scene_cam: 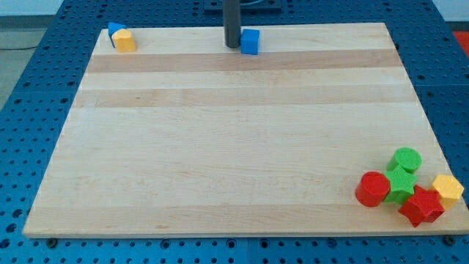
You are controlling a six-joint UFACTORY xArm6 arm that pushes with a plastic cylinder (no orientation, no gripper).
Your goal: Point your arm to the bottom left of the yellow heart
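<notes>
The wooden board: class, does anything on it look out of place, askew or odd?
Nothing is damaged or spilled. The blocks all crowd the wooden board's edges: a yellow block hides most of a blue block at the view's top left, and the yellow block at the bottom right overhangs the edge. My tip sits beside the blue cube.

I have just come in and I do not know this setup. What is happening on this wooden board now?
My tip rests at the board's top edge, just left of a blue cube. A yellow block, maybe the heart, sits in the top left corner with a blue block behind it. The tip is far from it. Red, green and yellow blocks cluster at the bottom right.
</notes>
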